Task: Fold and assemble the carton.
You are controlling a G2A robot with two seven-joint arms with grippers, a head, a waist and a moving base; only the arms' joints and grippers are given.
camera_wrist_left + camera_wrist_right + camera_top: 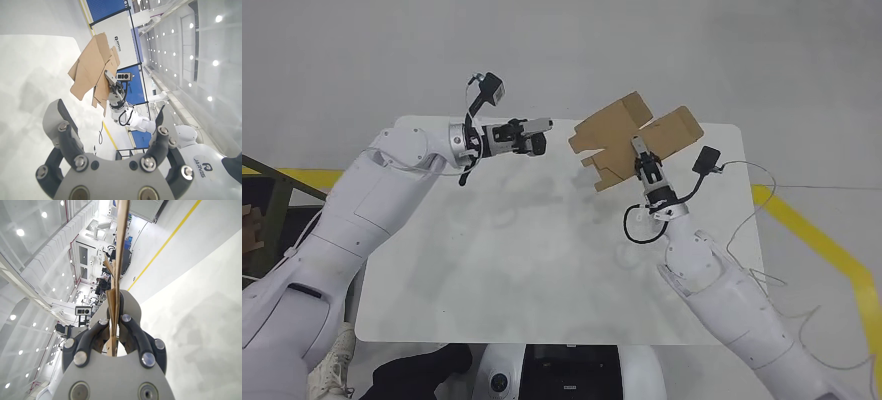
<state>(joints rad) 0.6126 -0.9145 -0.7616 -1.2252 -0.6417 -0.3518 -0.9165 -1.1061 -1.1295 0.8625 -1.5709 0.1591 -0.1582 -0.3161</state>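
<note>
A flat brown carton blank (627,135) with several flaps hangs in the air over the far right part of the white table (542,260). My right gripper (642,152) is shut on its near edge. In the right wrist view the carton (118,256) stands edge-on, pinched between the fingers (130,302). My left gripper (542,135) is held above the table's far left side, pointing toward the carton and a short way from it. In the left wrist view its own gripper (111,113) is open with nothing between the fingers, and the carton (92,70) sits beyond in the right gripper (110,79).
A yellow floor line (807,235) runs past the table's right side. A black cable (642,225) loops beside the right wrist. A dark frame (272,180) stands at the left edge.
</note>
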